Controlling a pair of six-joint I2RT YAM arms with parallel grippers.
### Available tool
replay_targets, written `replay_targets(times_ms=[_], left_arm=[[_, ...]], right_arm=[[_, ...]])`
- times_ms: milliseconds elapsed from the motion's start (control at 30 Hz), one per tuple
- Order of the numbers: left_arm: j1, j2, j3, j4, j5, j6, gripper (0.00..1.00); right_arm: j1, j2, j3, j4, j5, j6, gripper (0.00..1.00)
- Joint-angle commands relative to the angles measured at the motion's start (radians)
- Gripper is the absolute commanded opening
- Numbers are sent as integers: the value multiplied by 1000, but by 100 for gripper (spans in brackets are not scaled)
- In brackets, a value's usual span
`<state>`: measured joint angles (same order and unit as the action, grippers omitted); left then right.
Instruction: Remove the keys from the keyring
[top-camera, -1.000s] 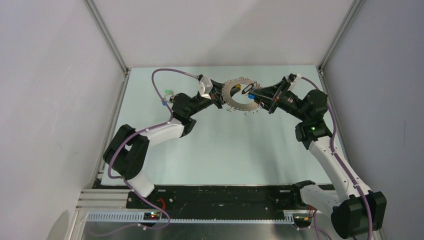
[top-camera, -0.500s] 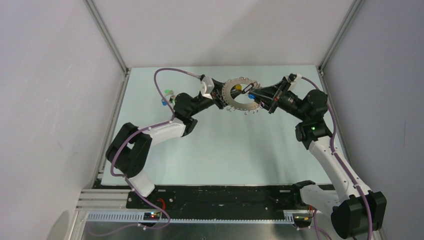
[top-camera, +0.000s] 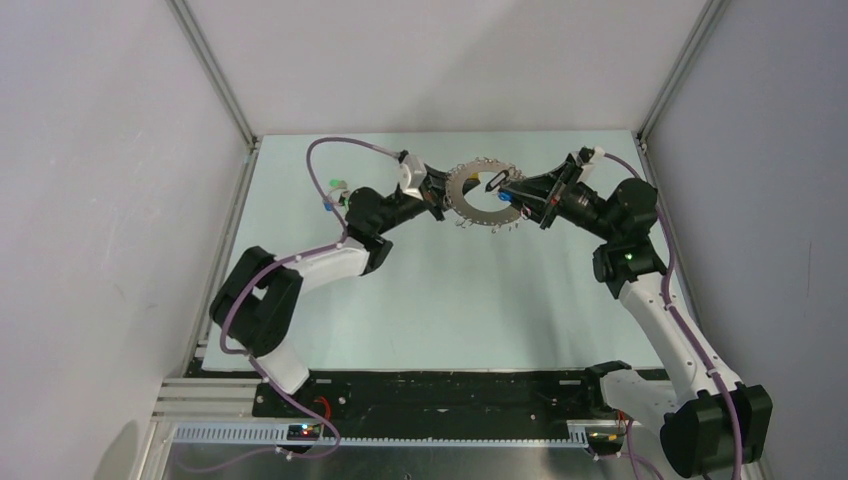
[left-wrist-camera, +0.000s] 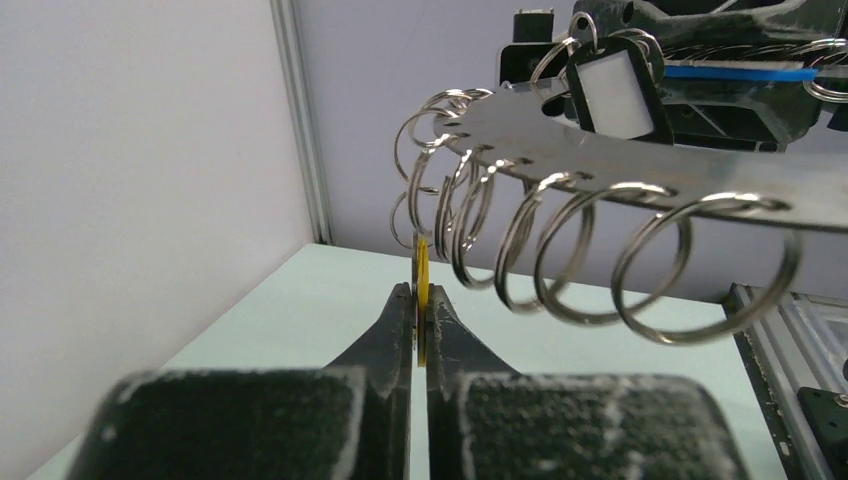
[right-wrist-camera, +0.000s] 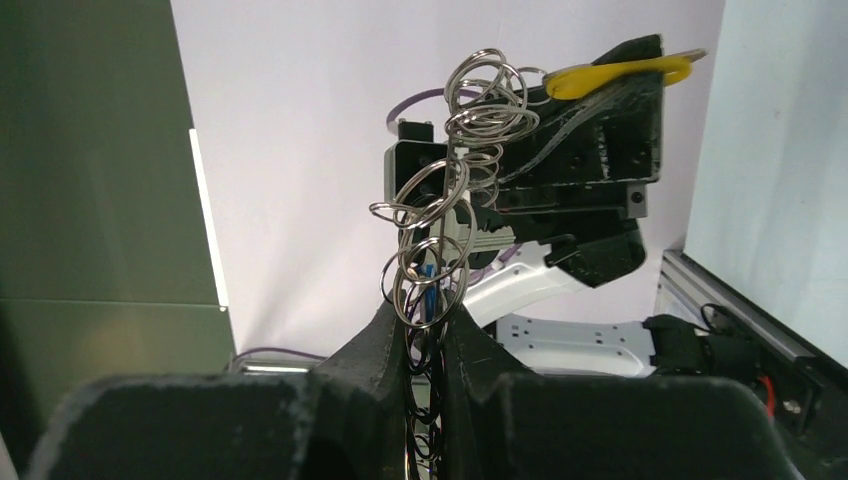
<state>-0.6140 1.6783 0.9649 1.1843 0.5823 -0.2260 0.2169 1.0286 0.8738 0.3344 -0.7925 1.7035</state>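
1. My left fingers (left-wrist-camera: 385, 335) are pressed together on the yellow key (left-wrist-camera: 422, 268), which hangs among the loops (left-wrist-camera: 470, 230) on the keyring (left-wrist-camera: 640, 165).
2. My right fingers (right-wrist-camera: 372, 345) are clamped on the keyring's opposite rim, holding it up off the counter (top-camera: 450, 300) at its far side, between both arms.
3. A blue key (right-wrist-camera: 428, 285) sits among the loops just above my right fingers.
4. A green key (top-camera: 338, 184) lies loose on the counter near the left wall, well apart from the keyring.

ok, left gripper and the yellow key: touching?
Touching. The left wrist view shows the left gripper shut, with the yellow key pinched edge-on between its fingertips and no gap on either side.
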Motion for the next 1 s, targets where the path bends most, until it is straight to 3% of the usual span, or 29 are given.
replay_targets(times_ms=[0,133,267,400,600,667,700,833,867,967], left_arm=[[32,-110,-70,-31,-39,37,0],[35,-220,-123,-168,-69,86,0],[24,-354,-146,-448,-141,136,0],[-8,-485,-107,-898,-303,216,0],[-21,-543,127,-1483,-503,299,0],[-22,-542,214,-1622,-543,361,0],[-22,-539,275,-1660,-555,384,0],[-22,-514,401,-1813,-531,488,0],[-22,-509,407,-1825,-518,491,0],[-22,-501,386,-1826,-397,477,0]], right_arm=[[-21,-44,53,10,-92,-132,0],[-42,-30,51,-41,-215,-321,0],[-54,9,50,-80,-378,-572,0],[-51,53,50,-233,-409,-837,0],[-3,167,51,-244,-366,-1007,3],[18,191,52,-231,-300,-1069,18],[22,204,53,-227,-274,-1103,35],[32,240,56,-141,-182,-1142,74],[30,246,58,-138,-162,-1150,79],[28,242,58,-132,-94,-1185,81]])
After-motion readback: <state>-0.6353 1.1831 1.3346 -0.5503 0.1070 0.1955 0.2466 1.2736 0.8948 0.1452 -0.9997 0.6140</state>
